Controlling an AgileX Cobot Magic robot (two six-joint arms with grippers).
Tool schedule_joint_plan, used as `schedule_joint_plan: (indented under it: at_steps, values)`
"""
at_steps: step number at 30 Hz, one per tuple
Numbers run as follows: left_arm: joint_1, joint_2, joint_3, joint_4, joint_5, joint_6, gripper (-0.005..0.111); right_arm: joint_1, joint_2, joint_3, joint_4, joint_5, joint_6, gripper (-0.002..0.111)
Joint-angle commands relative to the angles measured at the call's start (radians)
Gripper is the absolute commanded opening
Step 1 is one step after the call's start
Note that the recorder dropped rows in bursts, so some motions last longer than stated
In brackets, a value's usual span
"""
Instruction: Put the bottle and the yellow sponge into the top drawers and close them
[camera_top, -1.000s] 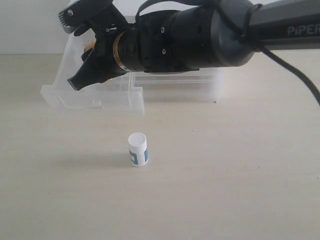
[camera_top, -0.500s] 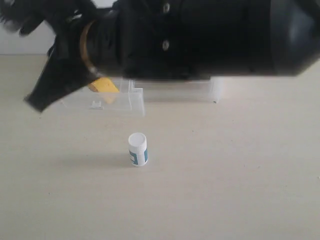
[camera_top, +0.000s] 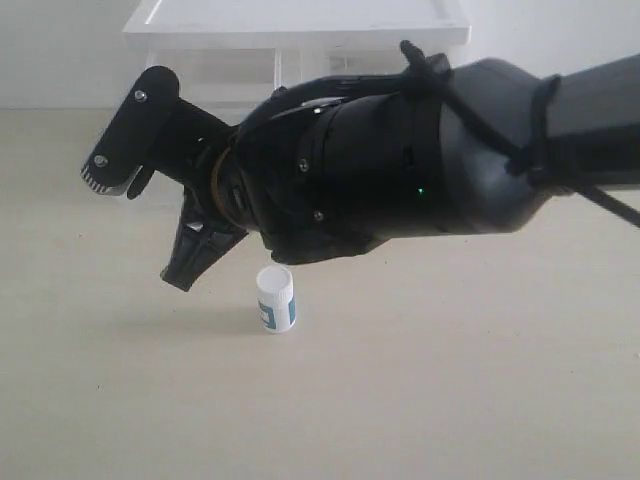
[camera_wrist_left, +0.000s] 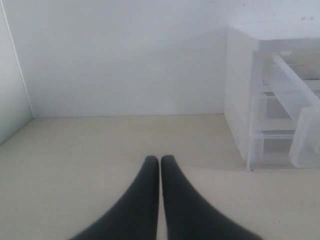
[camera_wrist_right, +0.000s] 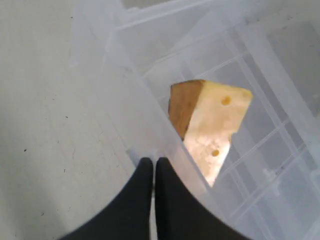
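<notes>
Yellow sponge (camera_wrist_right: 210, 130) in open drawer (camera_wrist_right: 200, 55); bottle (camera_top: 275, 299) upright on table (camera_top: 450, 400), cap up

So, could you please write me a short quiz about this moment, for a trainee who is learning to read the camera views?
1. True or false: the yellow sponge lies inside an open drawer.
2. The bottle is: A) standing upright on the table; B) lying on its side; C) held between fingers.
3. Fill in: the left gripper is ____ and holds nothing.
Key: 1 true; 2 A; 3 shut.
</notes>
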Motion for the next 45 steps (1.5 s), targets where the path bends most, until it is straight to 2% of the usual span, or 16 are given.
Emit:
schedule_joint_plan:
  at_steps: [1,5,11,14,19,21,23,28,31,32,35,38,40,43,45]
  values:
    - [0.003,-0.003,-0.001,-0.004,-0.005,0.001,0.004,-0.009,-0.005,-0.033,-0.101,0.016,0.033,0.003]
    - [0.003,-0.003,-0.001,-0.004,-0.005,0.001,0.004,-0.054,-0.003,-0.085,-0.133,0.008,0.083,0.003]
    - [0.003,-0.003,-0.001,-0.004,-0.005,0.001,0.004,-0.143,0.057,-0.144,-0.16,-0.097,0.089,0.003]
    - [0.003,-0.003,-0.001,-0.004,-0.005,0.001,0.004,-0.203,0.145,-0.251,-0.16,-0.105,0.106,0.003]
    - [0.003,-0.003,-0.001,-0.004,-0.005,0.001,0.004,-0.265,0.226,-0.399,-0.16,-0.097,0.272,0.003]
    - [0.003,-0.003,-0.001,-0.004,-0.005,0.001,0.004,-0.282,0.224,-0.404,-0.144,-0.094,0.331,0.003]
    - [0.003,-0.003,-0.001,-0.004,-0.005,0.001,0.004,-0.288,0.212,-0.404,-0.038,-0.056,0.358,0.003]
    - [0.003,-0.003,-0.001,-0.004,-0.006,0.001,0.004,-0.288,0.101,-0.305,0.196,-0.082,0.045,0.0]
    - [0.003,-0.003,-0.001,-0.004,-0.006,0.001,0.004,-0.33,-0.026,-0.175,0.187,-0.109,0.057,0.0]
    - [0.003,-0.003,-0.001,-0.004,-0.006,0.001,0.004,-0.365,-0.062,-0.128,0.187,-0.147,0.09,0.0]
    - [0.003,-0.003,-0.001,-0.004,-0.006,0.001,0.004,-0.517,-0.178,0.075,0.187,-0.446,0.252,0.0]
    - [0.003,-0.003,-0.001,-0.004,-0.006,0.001,0.004,-0.715,-0.216,0.256,0.334,-0.956,0.371,0.0]
    - [0.003,-0.003,-0.001,-0.004,-0.006,0.001,0.004,-0.808,-0.197,0.371,0.456,-1.172,0.409,0.0]
    - [0.003,-0.003,-0.001,-0.004,-0.006,0.001,0.004,-0.83,-0.153,0.453,0.545,-1.229,0.407,0.003]
    - [0.003,-0.003,-0.001,-0.004,-0.006,0.001,0.004,-0.819,-0.122,0.455,0.55,-1.229,0.416,0.012]
